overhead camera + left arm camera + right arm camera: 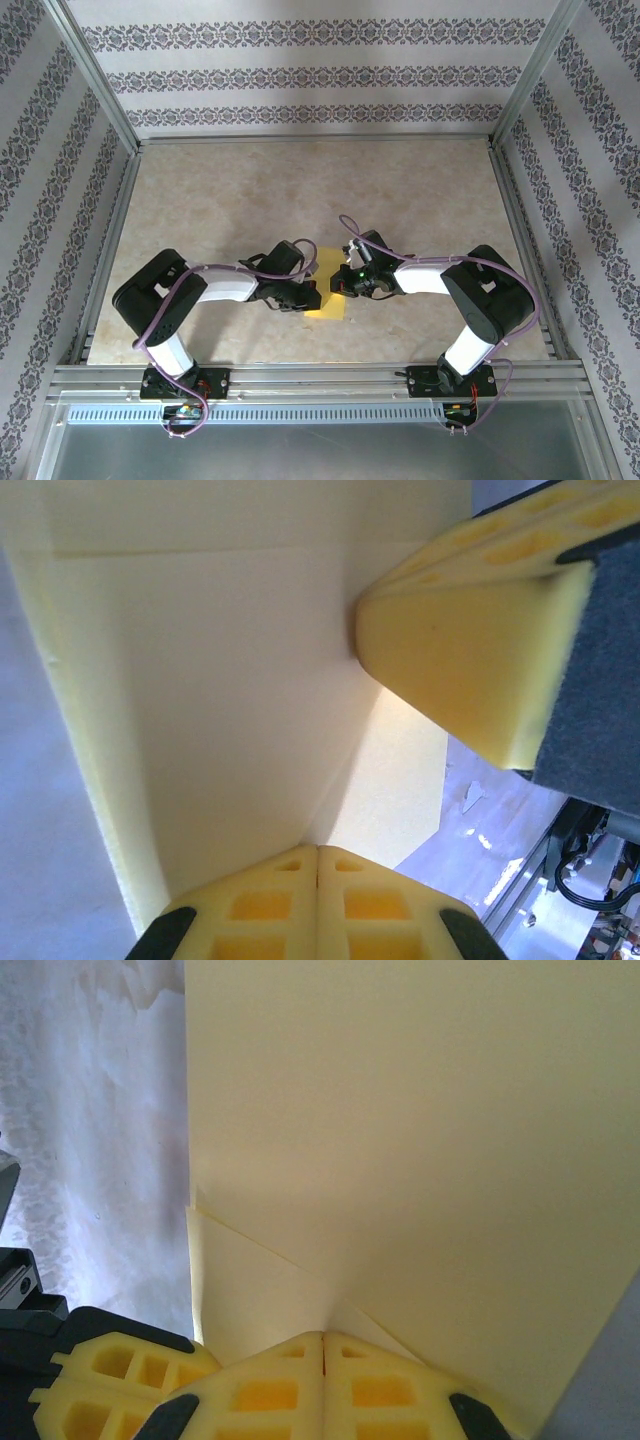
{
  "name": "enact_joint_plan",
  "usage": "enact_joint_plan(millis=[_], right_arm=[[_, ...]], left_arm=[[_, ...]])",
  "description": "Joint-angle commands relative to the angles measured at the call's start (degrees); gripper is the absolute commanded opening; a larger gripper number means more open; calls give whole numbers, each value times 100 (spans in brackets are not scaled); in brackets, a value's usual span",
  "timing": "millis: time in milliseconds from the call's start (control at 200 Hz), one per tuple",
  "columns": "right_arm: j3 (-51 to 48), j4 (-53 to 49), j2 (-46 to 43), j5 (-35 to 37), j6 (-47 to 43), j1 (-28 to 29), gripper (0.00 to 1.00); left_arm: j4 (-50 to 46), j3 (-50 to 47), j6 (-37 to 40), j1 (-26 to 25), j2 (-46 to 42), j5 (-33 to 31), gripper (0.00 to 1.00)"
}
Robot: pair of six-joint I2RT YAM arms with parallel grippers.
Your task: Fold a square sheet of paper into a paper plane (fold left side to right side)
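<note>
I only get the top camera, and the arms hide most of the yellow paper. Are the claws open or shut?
Observer: Both shut. On the left claw the tips meet with no gap, right against the paper. It's the same on the right claw.
Operator: Is the paper folded at all?
Observer: Yes. By the right claw, a triangle flap pokes out past the edge of the big layer.
Operator: Are the claws near each other?
Observer: Very. The left wrist camera shows one of the right claw's fingers with its tip down at the paper.
</note>
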Motion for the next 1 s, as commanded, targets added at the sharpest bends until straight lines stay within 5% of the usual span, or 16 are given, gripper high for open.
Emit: enact_joint_plan(millis=[0,999], right_arm=[[-109,-448,210,400,-193,-74,0],[199,-631,-45,274,-259,-144,0]], left_arm=[[-528,-363,-158,58,-75,-221,4],[364,-1612,-677,629,-1075,256,5]])
